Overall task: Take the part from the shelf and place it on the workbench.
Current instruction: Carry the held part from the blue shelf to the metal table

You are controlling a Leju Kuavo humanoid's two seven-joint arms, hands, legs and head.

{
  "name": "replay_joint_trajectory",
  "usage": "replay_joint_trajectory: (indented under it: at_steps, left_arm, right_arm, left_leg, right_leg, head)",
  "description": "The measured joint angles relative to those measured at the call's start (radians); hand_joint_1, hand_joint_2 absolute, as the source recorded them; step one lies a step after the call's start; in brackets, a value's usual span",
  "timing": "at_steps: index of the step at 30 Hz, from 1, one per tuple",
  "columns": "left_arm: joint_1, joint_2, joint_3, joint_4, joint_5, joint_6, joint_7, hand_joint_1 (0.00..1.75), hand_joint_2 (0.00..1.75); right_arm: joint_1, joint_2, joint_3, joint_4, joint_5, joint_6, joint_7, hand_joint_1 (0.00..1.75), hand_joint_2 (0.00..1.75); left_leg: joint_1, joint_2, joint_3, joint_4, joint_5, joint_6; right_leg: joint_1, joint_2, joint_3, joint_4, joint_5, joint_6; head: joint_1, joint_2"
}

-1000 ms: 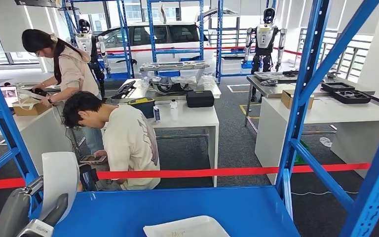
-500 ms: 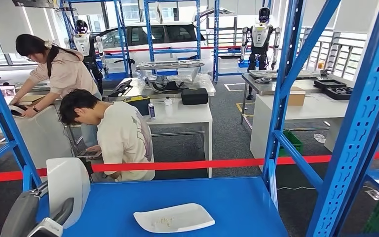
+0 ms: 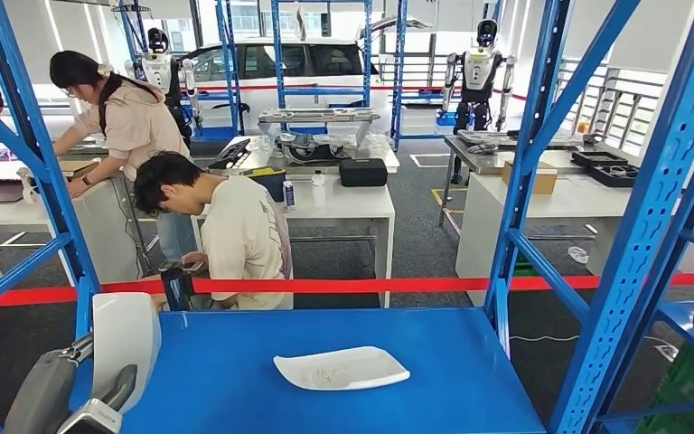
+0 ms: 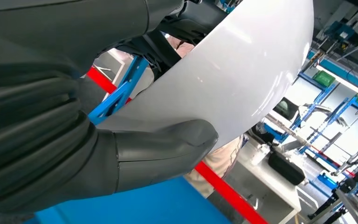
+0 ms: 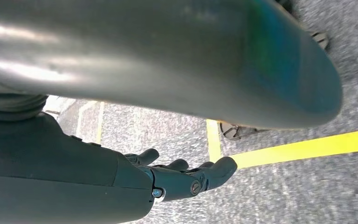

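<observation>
My left hand [image 3: 70,398] holds a white curved part [image 3: 125,334] upright at the near left corner of the blue shelf board [image 3: 470,380]. In the left wrist view the thick thumb [image 4: 163,149] presses on the glossy white part [image 4: 223,79], with dark fingers on its other side. A second flat white part [image 3: 342,368] lies on the shelf board near its middle, apart from my hand. My right hand [image 5: 186,175] hangs over grey carpet with its fingers stretched out and nothing in them.
Blue shelf uprights [image 3: 524,172] and diagonal braces [image 3: 651,208] frame the board on both sides. A red barrier tape [image 3: 370,285] runs behind it. One person [image 3: 235,240] crouches just past the tape and another [image 3: 126,127] stands at a white table [image 3: 352,203].
The whole picture has shifted, so the camera has moved; the flat white part on the shelf board now shows in full. My left hand still holds the curved part at the lower left.
</observation>
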Motion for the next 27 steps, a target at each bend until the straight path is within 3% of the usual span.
replay_joint_trajectory:
  at_steps: [2, 3, 5, 6, 7, 9, 10, 11, 13, 14, 15, 17, 18, 20, 21, 23, 25, 26, 27]
  left_arm:
    - [0.0, 0.0, 0.0, 0.001, -0.003, -0.001, -0.001, 1.75, 1.75]
    - [-0.001, 0.0, -0.001, 0.001, -0.004, -0.001, -0.001, 1.75, 1.75]
    - [-0.002, 0.0, -0.001, 0.001, -0.005, -0.001, -0.001, 1.75, 1.75]
    - [-0.002, 0.0, -0.001, 0.002, -0.006, -0.001, -0.001, 1.75, 1.75]
    - [-0.002, 0.0, -0.001, 0.002, -0.006, -0.001, -0.001, 1.75, 1.75]
    - [-0.001, 0.001, -0.001, 0.004, -0.008, -0.001, -0.001, 1.75, 1.75]
    - [0.0, 0.001, -0.001, 0.005, -0.008, -0.001, -0.001, 1.75, 1.75]
    - [0.0, 0.001, -0.001, 0.007, -0.008, -0.001, -0.001, 1.75, 1.75]
    - [0.001, 0.001, -0.001, 0.01, -0.008, -0.002, -0.001, 1.75, 1.75]
    - [0.001, 0.001, -0.001, 0.012, -0.009, -0.002, -0.001, 1.75, 1.75]
    - [-0.001, 0.0, -0.002, 0.013, -0.01, -0.002, -0.001, 1.75, 1.75]
    - [-0.005, -0.002, -0.005, 0.014, -0.011, -0.004, -0.002, 1.75, 1.75]
    - [-0.009, -0.004, -0.006, 0.015, -0.012, -0.004, -0.002, 1.75, 1.75]
    - [-0.014, -0.008, -0.008, 0.018, -0.012, -0.004, -0.004, 1.75, 1.75]
    - [-0.016, -0.011, -0.008, 0.02, -0.011, -0.003, -0.006, 1.75, 1.75]
    - [-0.02, -0.018, -0.008, 0.02, -0.007, 0.001, -0.011, 1.75, 1.75]
    - [-0.019, -0.026, -0.008, 0.02, 0.004, 0.009, -0.021, 1.75, 1.75]
    - [-0.017, -0.029, -0.008, 0.02, 0.012, 0.013, -0.027, 1.75, 1.75]
    - [-0.014, -0.033, -0.008, 0.02, 0.021, 0.018, -0.034, 1.75, 1.75]
  right_arm:
    - [-0.003, -0.001, 0.0, 0.0, 0.0, 0.0, 0.0, 0.0, 0.0]
    - [-0.003, -0.001, 0.0, -0.001, 0.0, 0.0, 0.0, 0.0, 0.0]
    - [-0.002, -0.001, 0.0, 0.0, 0.0, 0.0, 0.001, 0.0, 0.0]
    - [-0.002, -0.001, 0.0, 0.0, 0.0, 0.0, 0.002, 0.0, 0.0]
    - [-0.002, -0.001, 0.0, 0.0, 0.0, -0.001, 0.003, 0.0, 0.0]
    - [-0.001, -0.001, -0.001, 0.0, -0.001, -0.002, 0.003, 0.0, 0.0]
    - [-0.001, -0.001, -0.001, 0.0, -0.001, -0.002, 0.003, 0.0, 0.0]
    - [-0.001, -0.001, -0.001, 0.0, -0.001, -0.002, 0.003, 0.0, 0.0]
    - [-0.001, -0.001, -0.001, 0.0, -0.002, -0.001, 0.003, 0.0, 0.0]
    - [-0.001, -0.001, -0.001, 0.0, -0.002, -0.002, 0.003, 0.0, 0.0]
    - [-0.001, -0.001, -0.001, 0.0, -0.004, -0.002, 0.003, 0.0, 0.0]
    - [-0.001, -0.001, -0.001, 0.0, -0.006, -0.002, 0.003, 0.0, 0.0]
    - [-0.001, -0.002, -0.002, -0.001, -0.008, -0.002, 0.002, 0.0, 0.0]
    - [0.0, -0.001, -0.004, 0.0, -0.009, -0.001, 0.002, 0.0, 0.0]
    - [0.001, -0.001, -0.005, 0.0, -0.009, -0.001, 0.002, 0.0, 0.0]
    - [0.002, 0.0, -0.006, 0.0, -0.009, 0.0, 0.002, 0.0, 0.0]
    - [0.002, 0.0, -0.007, 0.0, -0.009, 0.0, 0.002, 0.0, 0.0]
    - [0.001, 0.001, -0.007, 0.0, -0.009, 0.0, 0.002, 0.0, 0.0]
    - [0.001, 0.001, -0.008, 0.0, -0.01, 0.0, 0.002, 0.0, 0.0]
  left_leg:
    - [0.0, 0.001, -0.011, 0.001, 0.02, -0.009]
    - [0.0, 0.002, -0.011, -0.001, 0.03, -0.015]
    - [0.003, 0.002, -0.012, -0.007, 0.042, -0.026]
    - [0.004, -0.001, -0.018, 0.002, 0.026, -0.032]
    - [0.006, -0.004, -0.027, 0.026, -0.01, -0.039]
    - [0.013, -0.008, -0.049, 0.13, -0.12, -0.053]
    - [0.018, -0.008, -0.056, 0.193, -0.158, -0.06]
    - [0.022, -0.008, -0.057, 0.246, -0.171, -0.066]
    - [0.033, -0.008, -0.022, 0.27, -0.132, -0.076]
    - [0.039, -0.008, 0.021, 0.231, -0.108, -0.081]
    - [0.044, -0.009, 0.079, 0.165, -0.103, -0.086]
    - [0.042, -0.014, 0.179, 0.027, -0.136, -0.081]
    - [0.036, -0.015, 0.202, -0.011, -0.153, -0.072]
    - [0.027, -0.012, 0.192, -0.024, -0.147, -0.045]
    - [0.025, -0.009, 0.185, -0.024, -0.138, -0.034]
    - [0.023, -0.004, 0.165, -0.025, -0.115, -0.012]
    - [0.018, -0.003, 0.137, -0.023, -0.091, -0.001]
    - [0.014, -0.003, 0.12, -0.022, -0.079, 0.001]
    - [0.011, -0.003, 0.103, -0.02, -0.067, 0.002]
  right_leg:
    - [0.009, 0.0, 0.08, -0.116, -0.018, -0.013]
    - [0.012, 0.0, 0.093, -0.144, -0.024, -0.018]
    - [0.011, -0.001, 0.082, -0.155, -0.006, -0.03]
    - [0.009, -0.003, 0.074, -0.157, 0.007, -0.037]
    - [0.006, -0.005, 0.063, -0.161, 0.021, -0.042]
    - [0.002, -0.008, 0.034, -0.162, 0.049, -0.047]
    - [0.001, -0.009, 0.018, -0.162, 0.062, -0.046]
    - [0.0, -0.01, 0.002, -0.162, 0.075, -0.043]
    - [-0.004, -0.012, -0.032, -0.159, 0.101, -0.035]
    - [-0.007, -0.012, -0.048, -0.157, 0.113, -0.029]
    - [-0.008, -0.012, -0.062, -0.153, 0.123, -0.023]
    - [-0.01, -0.011, -0.079, -0.145, 0.14, -0.009]
    - [-0.011, -0.01, -0.083, -0.144, 0.149, -0.002]
    - [-0.018, -0.009, -0.088, -0.145, 0.163, 0.012]
    - [-0.022, -0.008, -0.095, -0.137, 0.152, 0.017]
    - [-0.024, -0.006, -0.123, -0.07, 0.077, 0.022]
    - [-0.02, -0.005, -0.159, 0.057, -0.016, 0.022]
    - [-0.018, -0.004, -0.168, 0.113, -0.036, 0.02]
    - [-0.015, -0.004, -0.165, 0.144, -0.033, 0.016]
  head:
    - [-0.002, 0.0]
    - [-0.003, 0.0]
    - [-0.003, 0.0]
    - [-0.004, -0.001]
    - [-0.004, -0.001]
    - [-0.005, -0.001]
    - [-0.006, -0.001]
    - [-0.006, -0.001]
    - [-0.007, -0.001]
    - [-0.007, -0.001]
    - [-0.007, -0.001]
    - [-0.006, -0.001]
    - [-0.006, -0.001]
    - [-0.006, -0.001]
    - [-0.006, -0.001]
    - [-0.006, -0.001]
    - [-0.006, -0.001]
    - [-0.006, -0.001]
    - [-0.006, -0.001]
